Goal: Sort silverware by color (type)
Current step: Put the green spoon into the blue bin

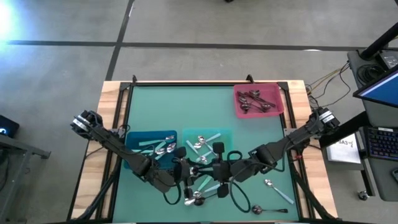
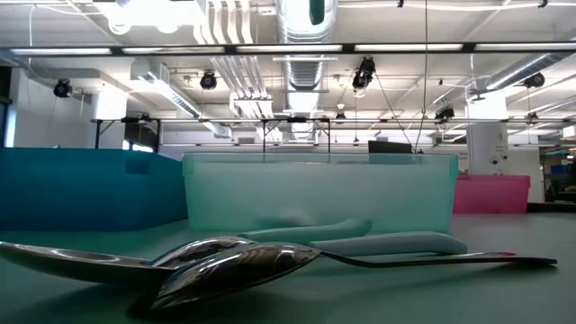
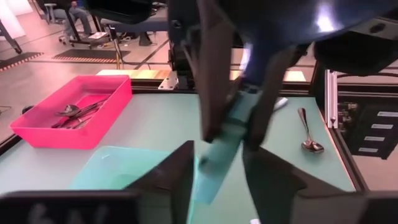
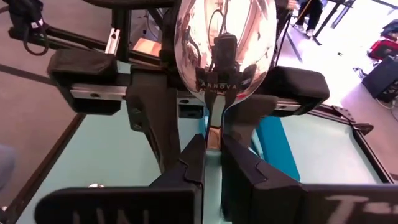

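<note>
My right gripper is shut on a teal-handled spoon, lifted over the table just in front of the teal bin. The spoon's shiny bowl points up. Its teal handle hangs down. My left gripper is open and faces the right one, with its fingers on either side of the handle's free end. Several loose spoons lie on the table below the two grippers and show close up in the low view. My right gripper pinches the spoon between its two fingers at the narrow neck, where bowl and teal handle meet. The fingers come from the table's right. The spoon stands upright across them, lifted clear of the table.
A pink bin at the far right holds dark spoons. A blue bin holds silver spoons beside the teal bin. Two loose spoons lie near the front right. A silver spoon lies near the table's frame.
</note>
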Robot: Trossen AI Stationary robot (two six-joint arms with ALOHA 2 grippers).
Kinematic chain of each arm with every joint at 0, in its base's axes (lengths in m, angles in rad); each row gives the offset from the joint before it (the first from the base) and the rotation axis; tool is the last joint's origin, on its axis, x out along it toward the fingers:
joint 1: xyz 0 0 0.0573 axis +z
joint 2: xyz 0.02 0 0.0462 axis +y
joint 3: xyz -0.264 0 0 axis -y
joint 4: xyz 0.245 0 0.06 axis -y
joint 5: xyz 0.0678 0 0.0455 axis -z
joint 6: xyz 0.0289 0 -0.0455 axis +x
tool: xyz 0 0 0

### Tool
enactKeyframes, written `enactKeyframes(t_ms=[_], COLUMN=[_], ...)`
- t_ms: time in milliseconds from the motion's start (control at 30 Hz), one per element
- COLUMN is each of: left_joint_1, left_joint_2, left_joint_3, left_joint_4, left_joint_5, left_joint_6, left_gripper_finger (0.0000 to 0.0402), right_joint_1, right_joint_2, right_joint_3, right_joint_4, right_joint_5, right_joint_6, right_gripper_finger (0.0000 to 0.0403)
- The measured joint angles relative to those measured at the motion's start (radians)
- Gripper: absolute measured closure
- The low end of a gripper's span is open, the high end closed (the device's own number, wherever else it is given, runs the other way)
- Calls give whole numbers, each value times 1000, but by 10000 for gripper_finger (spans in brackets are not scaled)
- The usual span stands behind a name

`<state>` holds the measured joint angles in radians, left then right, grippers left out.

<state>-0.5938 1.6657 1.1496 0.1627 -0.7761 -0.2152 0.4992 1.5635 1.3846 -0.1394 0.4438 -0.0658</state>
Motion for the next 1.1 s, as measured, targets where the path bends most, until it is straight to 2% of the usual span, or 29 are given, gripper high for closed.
enactKeyframes(t_ms=[133, 167, 400, 567, 700, 833, 1000, 1100], left_joint_1=[0, -1, 0, -1, -3, -3, -3, -3], left_joint_2=[0, 0, -4, -35, -100, -152, -163, -157], left_joint_3=[0, 0, 0, 0, 0, 1, 1, -2], left_joint_4=[11, 9, -19, -135, -382, -753, -1193, -1370], left_joint_5=[3, 3, 3, 3, 2, 18, 144, 222], left_joint_6=[3, 3, -11, -30, -159, -391, -651, -731], left_gripper_finger=[358, 366, 365, 365, 365, 365, 365, 365], right_joint_1=[0, 0, 3, 5, 6, 17, 50, 75], right_joint_2=[0, 0, -7, -36, -55, -58, -58, -58], right_joint_3=[0, 0, 0, 15, 77, 101, 54, 15], right_joint_4=[-1, -2, -90, -268, -544, -780, -964, -1043], right_joint_5=[1, -6, -9, -10, -46, -141, -168, -198], right_joint_6=[19, 32, 124, 251, 466, 665, 876, 995], right_gripper_finger=[384, 382, 310, 261, 240, 236, 248, 254])
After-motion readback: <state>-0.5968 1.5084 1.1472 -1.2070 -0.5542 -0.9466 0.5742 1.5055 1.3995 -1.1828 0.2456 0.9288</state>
